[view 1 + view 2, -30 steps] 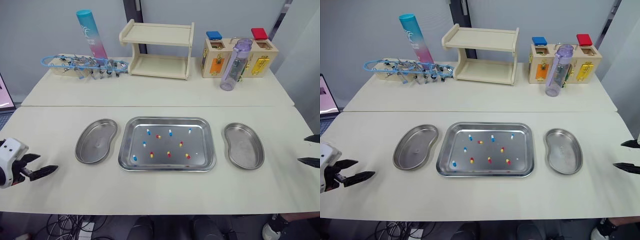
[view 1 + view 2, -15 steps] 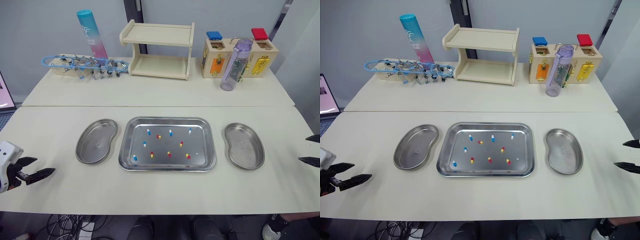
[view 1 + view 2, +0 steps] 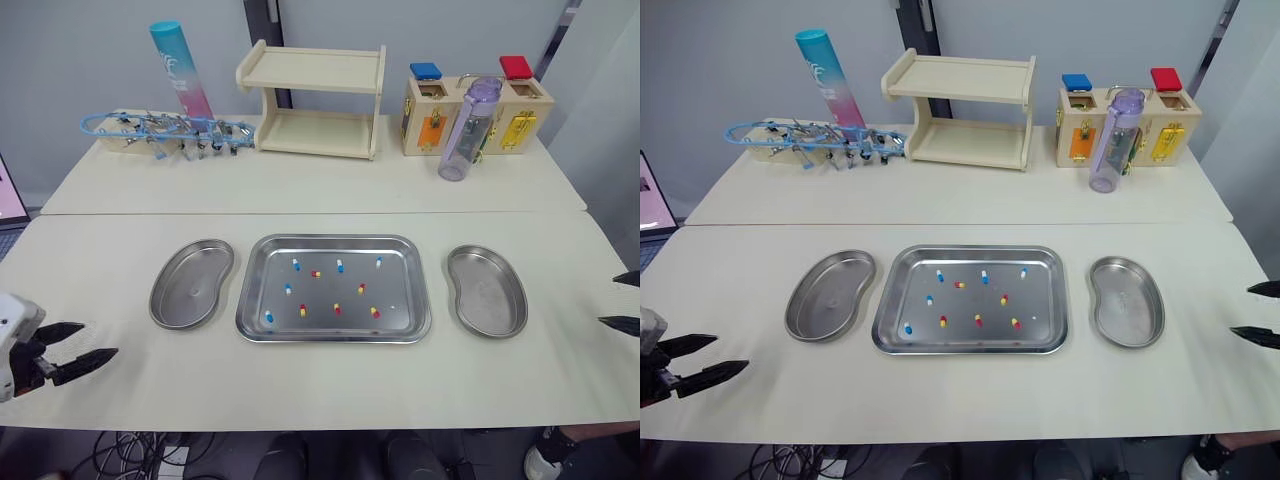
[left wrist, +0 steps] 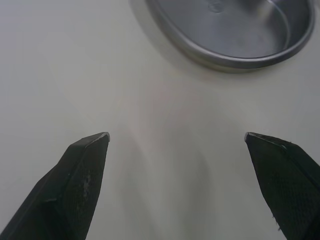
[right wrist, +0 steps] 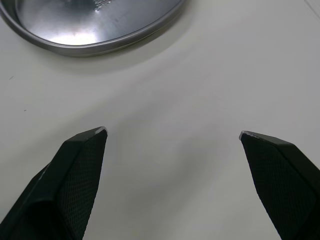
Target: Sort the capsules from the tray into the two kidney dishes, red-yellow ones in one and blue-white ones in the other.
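**Capsules unsorted in the tray, both end effectors spread at the desk's left and right sides**

Head views: Show a pale desk [image 3: 330, 390] with a steel tray [image 3: 330, 240] at its centre. Count about ten pills lying apart on the tray floor, blue-white capsules [image 3: 339, 265] mixed among red-yellow capsules [image 3: 316, 273]. Place the left kidney dish [image 3: 190, 285] just beside the tray's left side and the right kidney dish [image 3: 486, 290] just beside its right, both bare steel inside. Put the left end effector [image 3: 98, 340] at the near left corner, spread and holding nothing, well apart from the left dish. Put the right end effector [image 3: 607, 300] at the right edge, its two black tips parted, near the right dish. Line the far edge, well behind the tray, with a teal-and-pink tube [image 3: 180, 70], a blue wire rack of metal tools [image 3: 160, 130], a two-tier wooden shelf [image 3: 312, 100], a purple bottle [image 3: 465, 130] and wooden latch boxes [image 3: 520, 100].

Left wrist view: Adds a close look at two black fingers [image 4: 75, 185] wide apart above plain desk, with the curved rim of the left dish beyond them.

Right wrist view: Gives the same for the other arm, with ribbed black fingers [image 5: 75, 175] wide apart over the desk and the rim of the right dish ahead, its floor shining.
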You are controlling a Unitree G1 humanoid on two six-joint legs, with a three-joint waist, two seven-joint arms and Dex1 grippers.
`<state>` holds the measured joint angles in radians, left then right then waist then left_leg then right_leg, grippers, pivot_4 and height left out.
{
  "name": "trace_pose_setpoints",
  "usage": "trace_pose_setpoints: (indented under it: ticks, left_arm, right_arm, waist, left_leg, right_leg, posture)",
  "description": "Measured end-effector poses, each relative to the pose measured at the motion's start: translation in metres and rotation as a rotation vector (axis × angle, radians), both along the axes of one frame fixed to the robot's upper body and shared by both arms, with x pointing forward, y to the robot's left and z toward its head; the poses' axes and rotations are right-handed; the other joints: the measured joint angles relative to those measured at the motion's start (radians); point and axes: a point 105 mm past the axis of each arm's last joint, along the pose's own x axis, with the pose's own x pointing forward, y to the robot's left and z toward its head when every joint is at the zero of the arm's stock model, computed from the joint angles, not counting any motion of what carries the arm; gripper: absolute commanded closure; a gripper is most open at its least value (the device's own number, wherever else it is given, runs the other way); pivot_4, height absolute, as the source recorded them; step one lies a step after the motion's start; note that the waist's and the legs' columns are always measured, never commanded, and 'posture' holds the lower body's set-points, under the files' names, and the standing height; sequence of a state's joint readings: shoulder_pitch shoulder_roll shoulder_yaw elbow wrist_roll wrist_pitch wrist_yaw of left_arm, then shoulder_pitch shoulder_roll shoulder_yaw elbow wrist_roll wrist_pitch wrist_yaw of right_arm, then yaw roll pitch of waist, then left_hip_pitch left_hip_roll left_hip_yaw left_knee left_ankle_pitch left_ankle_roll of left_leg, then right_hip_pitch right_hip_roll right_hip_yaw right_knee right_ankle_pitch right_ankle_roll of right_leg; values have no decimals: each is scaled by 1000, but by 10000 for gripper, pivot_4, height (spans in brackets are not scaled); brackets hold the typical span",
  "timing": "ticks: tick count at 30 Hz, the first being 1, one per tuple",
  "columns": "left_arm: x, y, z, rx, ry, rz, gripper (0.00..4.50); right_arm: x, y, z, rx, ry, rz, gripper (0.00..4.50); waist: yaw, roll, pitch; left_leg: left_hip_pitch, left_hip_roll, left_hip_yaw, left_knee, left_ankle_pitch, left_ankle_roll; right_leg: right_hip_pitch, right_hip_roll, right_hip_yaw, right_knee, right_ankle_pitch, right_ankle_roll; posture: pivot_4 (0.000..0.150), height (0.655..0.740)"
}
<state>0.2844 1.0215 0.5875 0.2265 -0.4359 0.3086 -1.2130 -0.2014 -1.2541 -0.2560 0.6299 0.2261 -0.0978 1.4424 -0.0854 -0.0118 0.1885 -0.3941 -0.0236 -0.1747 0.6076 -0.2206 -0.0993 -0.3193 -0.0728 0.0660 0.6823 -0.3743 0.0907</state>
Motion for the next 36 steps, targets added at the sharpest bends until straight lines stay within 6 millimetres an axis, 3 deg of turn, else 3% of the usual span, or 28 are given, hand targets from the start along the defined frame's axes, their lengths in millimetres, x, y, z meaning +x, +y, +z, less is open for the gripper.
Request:
trace_pose_setpoints:
  ticks: [7,13,16,18,23,29,32,36]
  left_arm:
    - [-23,-64,-14,-130,-33,-146,0]
    - [-18,-103,-13,-220,-237,-204,0]
    - [-9,-121,-17,-272,-274,-208,0]
    - [-5,-130,-19,-297,-284,-215,0]
    - [-1,-138,-20,-318,-293,-234,0]
    - [-2,-140,-19,-304,-301,-278,0]
    - [2,-143,-18,-305,-304,-304,0]
    - [5,-144,-16,-303,-302,-329,0]
  right_arm:
    - [-4,14,9,25,-19,50,133]
    - [-7,24,9,31,-6,79,133]
    - [-3,41,20,61,-38,124,133]
    - [0,63,29,74,-57,187,133]
    - [7,150,54,135,-138,421,133]
    - [14,240,44,248,-132,621,133]
    - [18,272,35,264,-122,701,6333]
    - [25,303,14,259,-83,766,20420]
  waist:
    - [6,-1,-1]
    - [20,-1,-1]
    - [23,0,-2]
    - [23,0,-2]
    - [23,-2,-2]
    - [31,-5,-3]
    - [38,-5,-3]
    - [38,-6,-3]
  left_leg:
    - [1,1,4,1,0,0]
    - [2,1,5,1,0,0]
    - [2,1,6,2,0,1]
    - [2,1,6,2,0,1]
    - [1,2,6,2,0,0]
    - [0,1,5,2,0,0]
    - [-1,1,3,2,0,0]
    - [-3,1,2,2,0,0]
  right_leg:
    - [1,0,3,-1,1,1]
    - [1,0,5,-2,2,1]
    - [1,0,5,-2,2,2]
    - [1,0,5,-2,3,1]
    - [0,1,5,-3,3,1]
    - [-1,1,4,-3,3,1]
    - [-2,0,4,-3,3,1]
    - [-3,1,3,-3,3,1]
  posture:
    - [1500,7400]
    - [1500,7400]
    - [1500,7400]
    - [1500,7400]
    - [1500,7400]
    - [1500,7400]
    - [1500,7400]
    - [1500,7400]
